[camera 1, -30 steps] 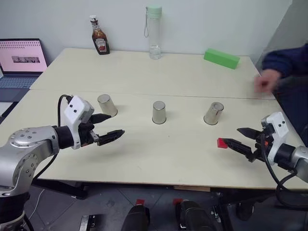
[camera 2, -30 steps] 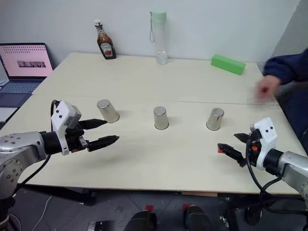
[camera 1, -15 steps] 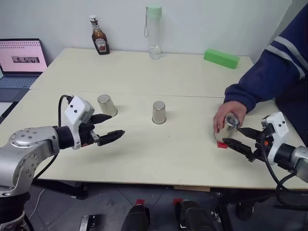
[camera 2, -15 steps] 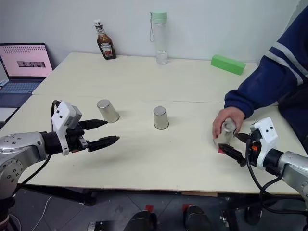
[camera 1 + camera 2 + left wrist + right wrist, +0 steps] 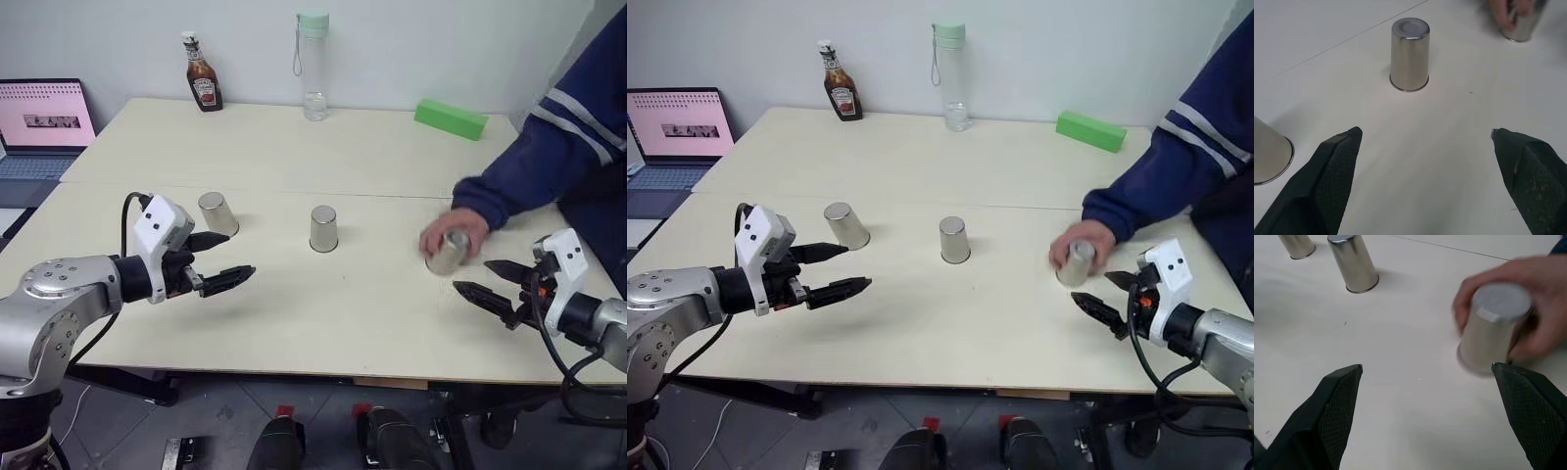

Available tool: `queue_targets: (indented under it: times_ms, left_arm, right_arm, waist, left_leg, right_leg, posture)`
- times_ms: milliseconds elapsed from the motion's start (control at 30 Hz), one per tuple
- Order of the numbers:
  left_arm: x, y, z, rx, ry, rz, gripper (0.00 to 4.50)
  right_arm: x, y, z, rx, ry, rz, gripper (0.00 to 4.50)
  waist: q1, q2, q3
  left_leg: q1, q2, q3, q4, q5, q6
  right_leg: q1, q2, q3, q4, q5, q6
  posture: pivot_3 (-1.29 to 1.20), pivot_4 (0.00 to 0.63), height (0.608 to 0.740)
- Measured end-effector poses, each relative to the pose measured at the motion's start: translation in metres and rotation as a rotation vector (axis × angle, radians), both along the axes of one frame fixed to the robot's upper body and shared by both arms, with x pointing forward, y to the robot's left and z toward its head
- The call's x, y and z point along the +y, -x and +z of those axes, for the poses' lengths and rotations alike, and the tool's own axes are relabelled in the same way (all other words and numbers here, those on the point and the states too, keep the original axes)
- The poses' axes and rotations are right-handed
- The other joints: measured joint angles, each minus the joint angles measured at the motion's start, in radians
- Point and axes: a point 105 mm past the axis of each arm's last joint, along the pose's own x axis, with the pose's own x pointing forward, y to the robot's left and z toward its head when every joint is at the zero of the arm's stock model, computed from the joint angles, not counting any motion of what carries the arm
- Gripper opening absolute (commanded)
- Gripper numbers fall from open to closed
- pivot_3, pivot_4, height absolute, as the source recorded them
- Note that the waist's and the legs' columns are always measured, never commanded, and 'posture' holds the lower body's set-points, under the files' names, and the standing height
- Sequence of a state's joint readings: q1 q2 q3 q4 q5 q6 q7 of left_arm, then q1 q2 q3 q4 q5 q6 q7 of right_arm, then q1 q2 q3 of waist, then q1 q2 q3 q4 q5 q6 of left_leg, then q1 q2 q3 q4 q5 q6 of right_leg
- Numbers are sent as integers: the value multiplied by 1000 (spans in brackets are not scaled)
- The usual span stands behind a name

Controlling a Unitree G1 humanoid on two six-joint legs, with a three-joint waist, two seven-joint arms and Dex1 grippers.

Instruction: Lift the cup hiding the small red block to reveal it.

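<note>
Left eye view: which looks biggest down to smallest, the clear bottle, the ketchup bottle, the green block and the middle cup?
1. Clear bottle, tallest by far.
2. Green block and ketchup bottle look about alike, one long, one tall.
3. Middle cup, smallest, even though it stands nearer the camera than the others.

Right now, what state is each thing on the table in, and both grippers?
Left silver metal cup: upside down, untouched.
Middle silver metal cup: upside down, untouched.
Right silver metal cup: upside down, gripped by a person's hand.
Tall clear bottle: upright, green lid on.
Ketchup bottle: upright, capped.
Laptop: open, screen lit.
Left gripper: open, empty.
Right gripper: open, empty.
</note>
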State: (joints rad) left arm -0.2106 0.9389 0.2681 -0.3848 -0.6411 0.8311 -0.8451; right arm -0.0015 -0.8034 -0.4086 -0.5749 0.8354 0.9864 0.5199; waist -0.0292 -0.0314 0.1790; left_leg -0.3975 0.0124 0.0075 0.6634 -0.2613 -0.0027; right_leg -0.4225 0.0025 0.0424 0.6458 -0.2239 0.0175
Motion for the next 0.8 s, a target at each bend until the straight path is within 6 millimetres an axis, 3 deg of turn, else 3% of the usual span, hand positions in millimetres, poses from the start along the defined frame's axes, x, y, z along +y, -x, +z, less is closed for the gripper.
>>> queue_targets:
  times_ms: [800]
  left_arm:
    - [2, -3, 4, -14, -8, -2, 4500]
  right_arm:
    - [0, -10, 6, -40, -18, -17, 4484]
  waist:
    - [0, 0, 0]
  left_leg:
    - [0, 0, 0, 0, 0, 0]
  right_leg:
    - [0, 0, 0, 0, 1, 1]
  posture:
    - [0, 150, 740]
